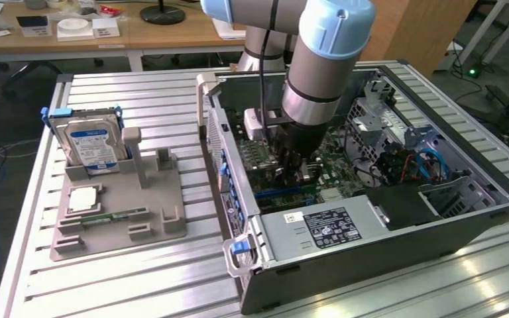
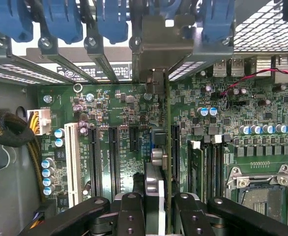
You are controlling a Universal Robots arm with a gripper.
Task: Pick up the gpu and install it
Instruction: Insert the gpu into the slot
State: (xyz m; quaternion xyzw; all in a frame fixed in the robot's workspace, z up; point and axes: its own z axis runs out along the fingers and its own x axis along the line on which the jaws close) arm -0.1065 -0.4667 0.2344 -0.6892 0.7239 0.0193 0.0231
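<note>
The end effector (image 2: 156, 209) is closed on the gpu (image 2: 166, 147), gripping the card by its upper edge with one black finger on each face, so the card hangs straight below it, edge-on to the wrist camera. In that view the card reads as a thin green line with its black cooler on one face, its long axis running away from the fingers toward the silver end bracket (image 2: 156, 51) at the case's rear wall, where the blue slot clips (image 2: 60, 19) stand in a row. The relation that matters is card edge to slot: the green edge lies parallel to the long black expansion slots on the motherboard (image 2: 109, 123) and sits just beside one of them, between the row of slots and the memory sockets near the processor socket (image 2: 262, 191). Whether the card's lower edge is already touching or seated in its slot cannot be told from here. In the exterior view the arm reaches down into the open computer case (image 1: 352, 258), which lies on its side on the counter (image 1: 148, 278); the grey parts tray (image 1: 117, 212) with the hard drive (image 1: 91, 149) lies at about nine o'clock from the case, well apart.
</note>
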